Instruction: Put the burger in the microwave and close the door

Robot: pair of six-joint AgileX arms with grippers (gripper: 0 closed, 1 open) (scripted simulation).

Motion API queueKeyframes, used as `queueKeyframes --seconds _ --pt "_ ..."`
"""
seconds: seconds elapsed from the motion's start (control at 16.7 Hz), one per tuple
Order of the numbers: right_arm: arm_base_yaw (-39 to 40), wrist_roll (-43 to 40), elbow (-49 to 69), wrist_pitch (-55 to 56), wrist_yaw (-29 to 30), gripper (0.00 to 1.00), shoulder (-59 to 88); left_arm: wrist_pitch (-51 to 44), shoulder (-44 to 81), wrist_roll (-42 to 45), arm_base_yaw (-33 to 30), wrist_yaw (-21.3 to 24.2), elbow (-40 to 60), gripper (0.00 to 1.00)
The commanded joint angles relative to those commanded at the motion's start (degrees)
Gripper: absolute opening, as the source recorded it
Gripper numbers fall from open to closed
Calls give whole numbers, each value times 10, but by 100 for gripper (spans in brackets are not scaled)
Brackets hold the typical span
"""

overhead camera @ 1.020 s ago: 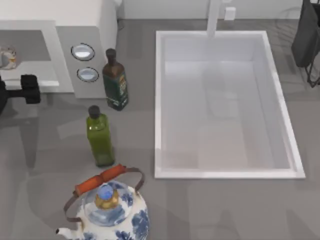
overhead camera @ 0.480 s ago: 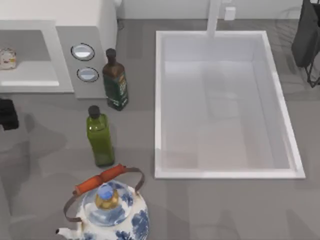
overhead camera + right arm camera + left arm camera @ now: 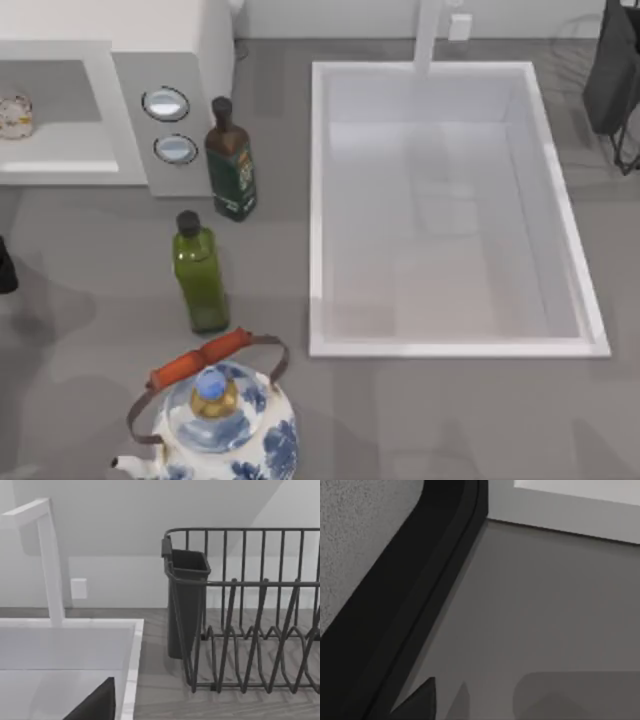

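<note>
Inside microwave (image 3: 150, 40): burger (image 3: 14, 114) | left gripper (image 3: 5, 266) withdrawn to table's left edge | fingers' state: cannot tell

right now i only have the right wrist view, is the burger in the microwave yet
Observer: Yes. In the top view the burger lies inside the open cavity of the microwave, at the table's left.
Operator: ok where's the left gripper
Observer: The left gripper is at the top view's left edge, over the table in front of the microwave.
Operator: door shut or not
Observer: Not shut. In the left wrist view the door, with its speckled mesh window and dark frame, angles away from the microwave's front, close beside that gripper.
</note>
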Motion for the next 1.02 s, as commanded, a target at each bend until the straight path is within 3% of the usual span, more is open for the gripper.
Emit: queueKeyframes --seconds 0.48,1.02 --pt "0 0 0 0 0 100 0 -20 -40 6 -8 5 33 100" --pt "0 0 0 0 0 100 0 -212 -183 22 1 17 117 100"
